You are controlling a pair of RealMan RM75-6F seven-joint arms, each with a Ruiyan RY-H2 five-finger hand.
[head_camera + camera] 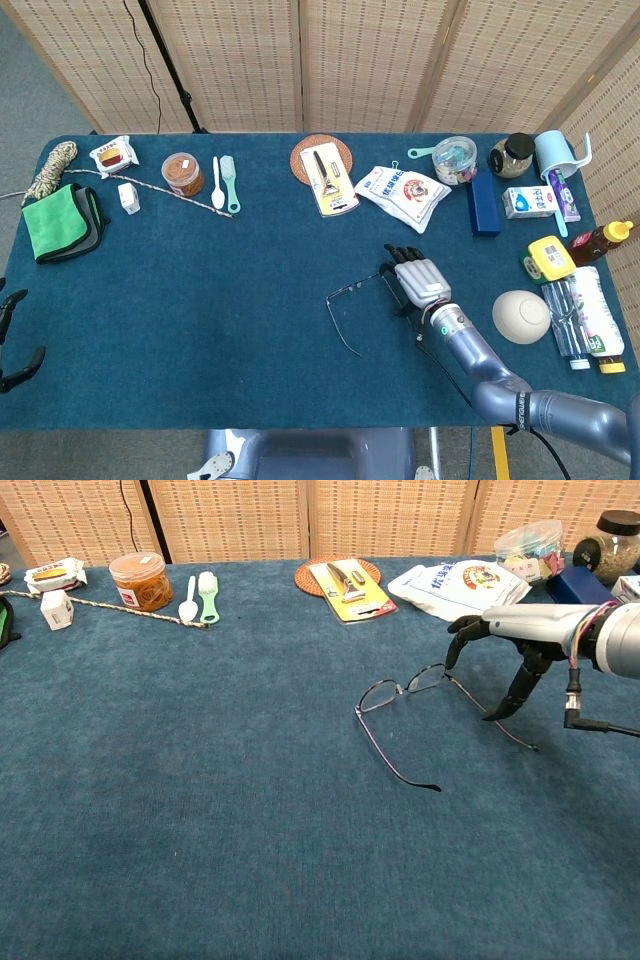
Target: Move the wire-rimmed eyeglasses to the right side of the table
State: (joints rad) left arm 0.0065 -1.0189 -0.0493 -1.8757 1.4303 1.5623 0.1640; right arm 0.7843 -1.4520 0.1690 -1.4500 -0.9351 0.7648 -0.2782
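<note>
Holding rubber bands: clear jar (182,173), left rear.

The wire-rimmed eyeglasses (405,687) are seen lying unfolded on the blue counter (200,780), right of centre. Thin dark metal rims and clear lenses are shown, with both temple arms spread open toward the near edge. The frame's right end is met by the right hand's (505,645) fingertips (452,658).
</note>
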